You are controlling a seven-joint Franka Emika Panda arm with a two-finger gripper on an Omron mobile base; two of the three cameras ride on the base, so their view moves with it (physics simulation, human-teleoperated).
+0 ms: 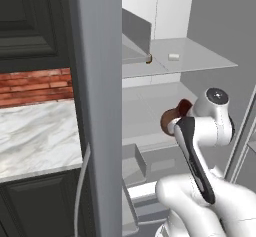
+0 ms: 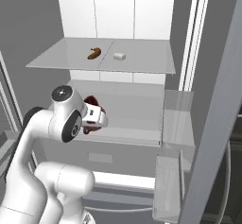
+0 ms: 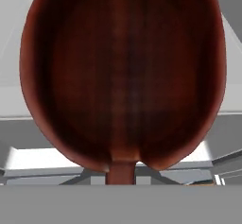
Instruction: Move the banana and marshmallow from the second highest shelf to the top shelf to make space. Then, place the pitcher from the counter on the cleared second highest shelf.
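Observation:
The reddish-brown pitcher (image 2: 91, 106) hangs at the end of my arm, over the front of the second highest shelf (image 2: 132, 109); I cannot tell whether it touches the plate. My gripper (image 2: 93, 119) is shut on it, its fingers hidden behind the wrist. In the hand view the pitcher (image 3: 123, 76) looms very close. In the left base view the pitcher (image 1: 175, 114) peeks out from behind the hand. The banana (image 2: 94, 53) and the marshmallow (image 2: 119, 56) lie side by side on the top shelf (image 2: 146, 60). The marshmallow (image 1: 173, 57) and the banana's tip (image 1: 149, 58) also show from the left.
A tall grey panel (image 1: 97, 106) stands in the foreground between the shelves and the marble counter (image 1: 35, 131). Clear door bins (image 2: 177, 124) hang to the right of the shelves. A grey door edge (image 2: 222, 124) slants across the right.

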